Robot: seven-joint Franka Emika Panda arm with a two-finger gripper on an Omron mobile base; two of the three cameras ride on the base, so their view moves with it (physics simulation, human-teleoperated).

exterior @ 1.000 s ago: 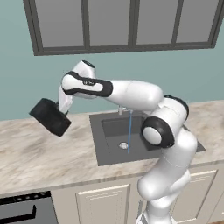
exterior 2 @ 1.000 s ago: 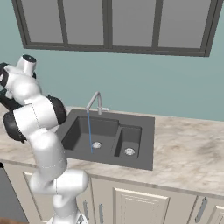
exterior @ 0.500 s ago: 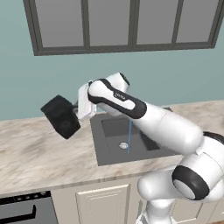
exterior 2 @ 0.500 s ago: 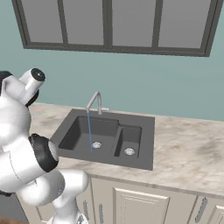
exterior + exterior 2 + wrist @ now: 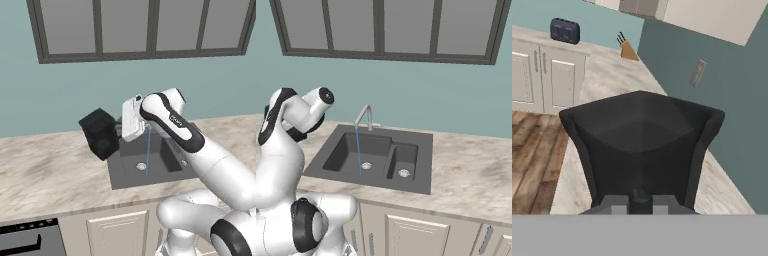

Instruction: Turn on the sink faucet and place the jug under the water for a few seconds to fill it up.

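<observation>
Black and matte, the jug [image 5: 642, 150] sits directly ahead of the gripper [image 5: 641, 202] in the hand view, its open mouth facing the camera, and the two finger tips are pinched close together on its near wall, so the gripper is clamped on the jug. From the left base view the jug [image 5: 100, 133] hangs in the air above the marbled counter [image 5: 45, 170], just off the left rim of the sink [image 5: 131, 176] and tipped on a slant rather than upright. Farther on, the water [image 5: 147, 150] is already running, a thin blue line dropping from the sink faucet [image 5: 364, 116] onto the basin floor near the drain [image 5: 366, 165]. Judging from this, the tap part is done and the carry is under way. To do it well, the arm should travel rightward over the rim, bring the jug level with its mouth upward, and lower it so the stream enters the opening rather than hitting a facet. It should keep clear of the gooseneck, then hold steady for a few seconds.
</observation>
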